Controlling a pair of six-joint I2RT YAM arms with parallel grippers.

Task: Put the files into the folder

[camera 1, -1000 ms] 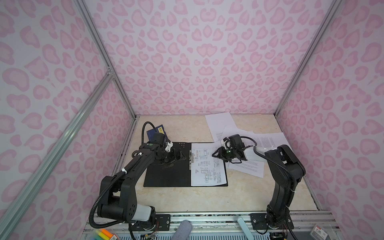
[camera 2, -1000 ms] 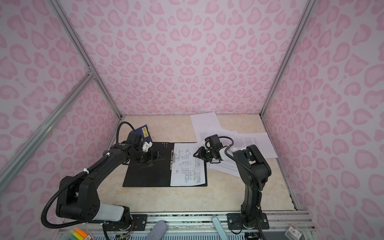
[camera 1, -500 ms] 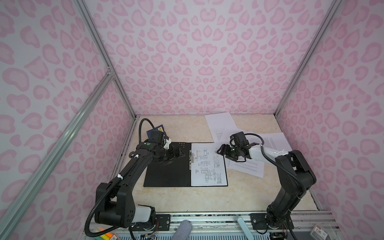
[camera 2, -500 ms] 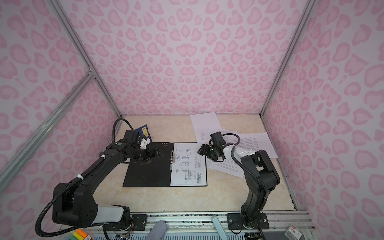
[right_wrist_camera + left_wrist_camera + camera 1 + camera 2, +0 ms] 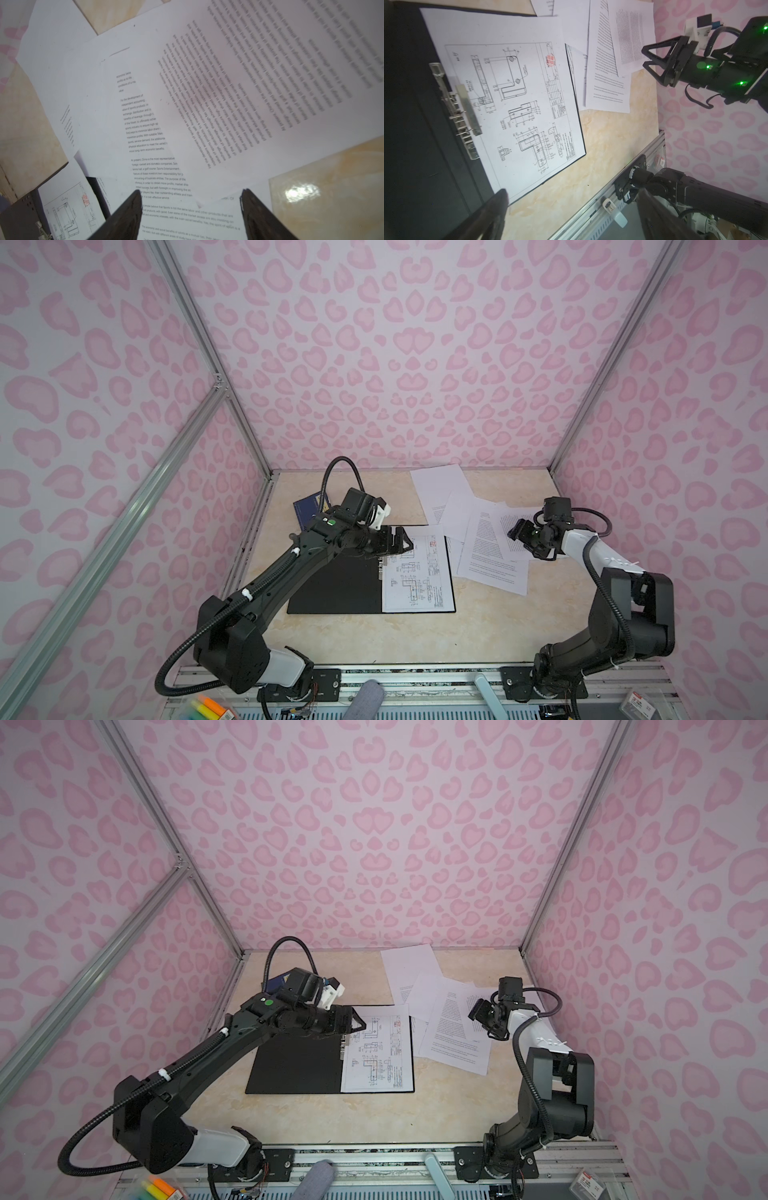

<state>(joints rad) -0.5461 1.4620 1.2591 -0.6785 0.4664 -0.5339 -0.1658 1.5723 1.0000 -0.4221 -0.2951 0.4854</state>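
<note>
**Both grippers empty over an open folder, one sheet filed and the rest loose**

Nearest the rail, the folder lies opened flat with its black inside up, so sheets can be laid straight in. One drawing sheet already rests on its right half, with its edge at the metal clip. The left gripper hovers over the folder's far edge, just above that clip. Its fingers are spread wide with nothing between them, probably ready to work the clip or steady the folder. The right gripper also has its fingers apart and empty. It is poised above the loose files, which overlap under and ahead of its fingertips, so it could lift two at once. Farthest off, a blue booklet lies behind the left gripper.
</note>
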